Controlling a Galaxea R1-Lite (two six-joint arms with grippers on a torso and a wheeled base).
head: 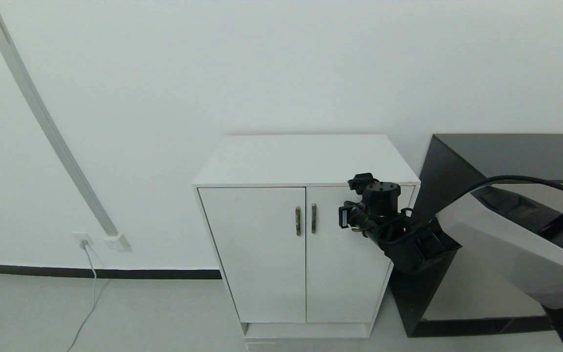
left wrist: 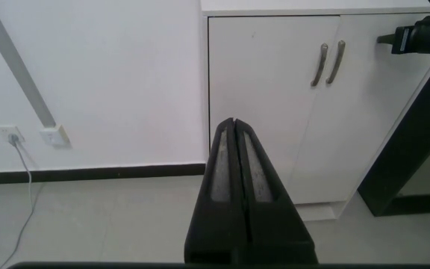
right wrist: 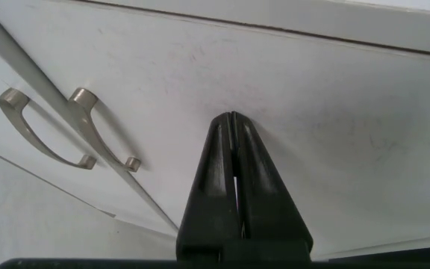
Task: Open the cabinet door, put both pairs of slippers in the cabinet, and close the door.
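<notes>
Against the white wall, saw the cabinet [head: 306, 159] standing on the floor with left door [head: 254, 254] and right door [head: 347, 288] both shut. Noted two metal handles [head: 298, 221] upright and side by side at the cabinet's middle seam, one per door. Found the right jaws in front of the cabinet's right door, near its top edge and on the outer side of the handles, pressed together and holding nothing. Could not tell whether the tips touched the door face. Found the left jaws well back from the cabinet, off its left front corner and above the floor, likewise closed flat and empty. Saw a black desk [head: 506, 146] just beside the cabinet's right side. Left of the cabinet, noted a wall socket [head: 82, 239] with a cable [head: 91, 293] hanging to the floor, and a grey conduit [head: 42, 117] slanting up the wall.
</notes>
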